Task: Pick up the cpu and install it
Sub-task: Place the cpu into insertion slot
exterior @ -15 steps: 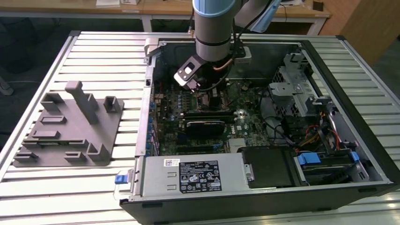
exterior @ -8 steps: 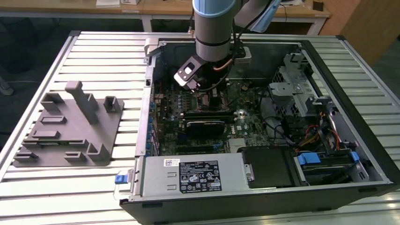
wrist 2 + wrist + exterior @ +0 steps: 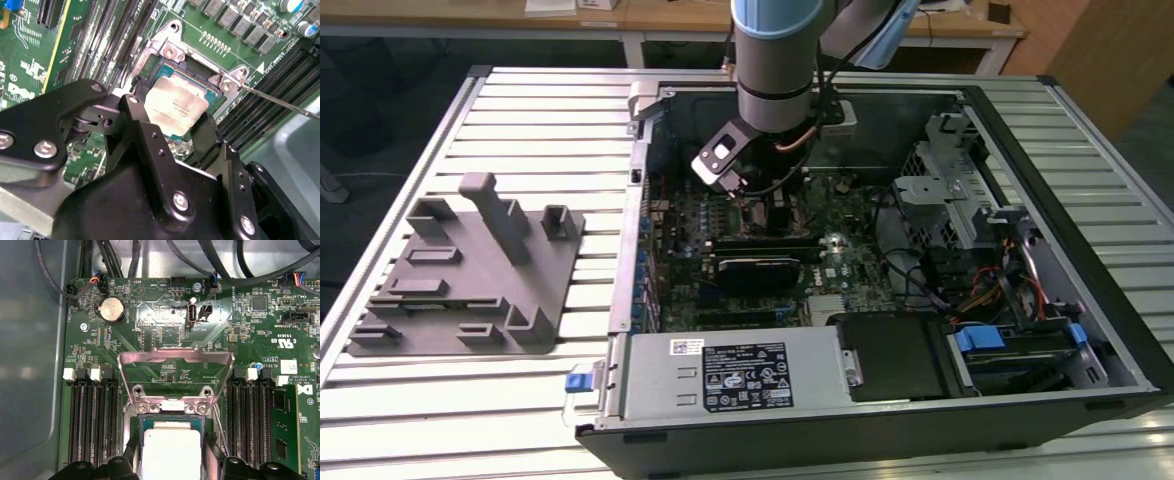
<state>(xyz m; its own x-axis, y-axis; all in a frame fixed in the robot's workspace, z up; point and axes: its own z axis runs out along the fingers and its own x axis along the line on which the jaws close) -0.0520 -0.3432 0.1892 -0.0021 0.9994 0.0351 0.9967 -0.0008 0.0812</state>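
The gripper [image 3: 170, 127] is part open around the cpu [image 3: 176, 104], which lies flat in the open socket [image 3: 172, 52] at the far end of the computer case [image 3: 894, 95]. The load plate [image 3: 175, 359] stands swung clear, apparently leaving the cpu unobstructed.

White lettering runs across the motherboard [image 3: 150, 300] in the first wrist view. In the exterior view a black label [image 3: 749, 377] on the power supply [image 3: 654, 375] carries print I cannot read.
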